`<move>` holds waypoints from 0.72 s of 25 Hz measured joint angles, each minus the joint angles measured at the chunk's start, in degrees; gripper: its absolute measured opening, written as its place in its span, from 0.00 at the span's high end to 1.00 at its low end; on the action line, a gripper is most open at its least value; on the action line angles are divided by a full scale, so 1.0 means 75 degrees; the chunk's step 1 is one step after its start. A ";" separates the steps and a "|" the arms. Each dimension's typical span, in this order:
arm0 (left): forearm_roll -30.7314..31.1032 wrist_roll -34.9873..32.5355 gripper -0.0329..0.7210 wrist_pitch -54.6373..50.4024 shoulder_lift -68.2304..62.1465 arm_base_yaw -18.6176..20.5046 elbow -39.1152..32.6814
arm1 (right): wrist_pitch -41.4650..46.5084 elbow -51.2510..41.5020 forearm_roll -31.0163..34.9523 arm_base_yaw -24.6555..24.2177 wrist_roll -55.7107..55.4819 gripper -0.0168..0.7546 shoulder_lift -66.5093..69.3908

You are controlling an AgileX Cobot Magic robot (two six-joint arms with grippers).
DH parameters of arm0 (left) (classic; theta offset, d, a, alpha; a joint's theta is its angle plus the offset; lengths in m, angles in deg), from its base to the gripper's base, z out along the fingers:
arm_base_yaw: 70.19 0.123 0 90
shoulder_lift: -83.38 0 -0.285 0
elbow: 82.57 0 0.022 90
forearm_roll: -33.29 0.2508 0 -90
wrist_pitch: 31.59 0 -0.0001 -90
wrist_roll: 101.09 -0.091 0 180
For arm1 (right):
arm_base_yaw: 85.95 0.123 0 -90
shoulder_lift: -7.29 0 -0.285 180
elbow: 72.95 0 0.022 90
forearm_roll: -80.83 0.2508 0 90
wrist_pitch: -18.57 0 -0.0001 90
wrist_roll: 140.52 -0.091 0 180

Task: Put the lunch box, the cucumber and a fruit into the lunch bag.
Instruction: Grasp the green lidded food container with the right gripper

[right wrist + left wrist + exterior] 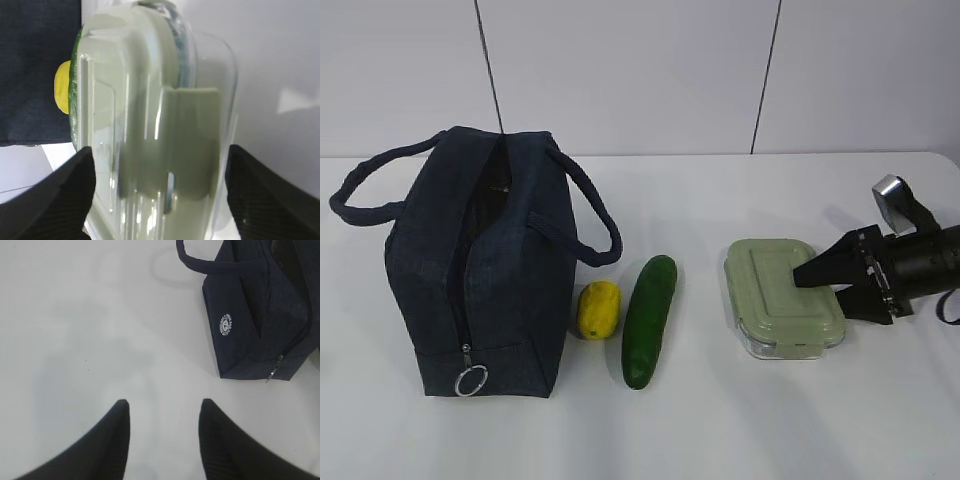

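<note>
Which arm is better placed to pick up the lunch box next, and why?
The right. Its open gripper already straddles the lunch box, a finger on each side in the right wrist view. The left gripper hovers open over bare table beside the lunch bag, outside the exterior view.

Left to right: lunch bag [480,265], fruit [599,309], cucumber [650,320], lunch box [783,297].

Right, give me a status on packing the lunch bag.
Nothing is packed yet. The lunch bag stands unzipped. The right gripper has its fingers open on either side of the lunch box, not yet lifted. The cucumber and yellow fruit wait on the table. The left gripper is open and idle.
</note>
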 joint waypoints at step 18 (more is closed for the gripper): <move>-0.0013 0.0000 0.52 -0.0013 0.0000 0.0000 0.0000 | 0.0000 0.0146 0.0010 0.0032 -0.0006 0.22 0.0000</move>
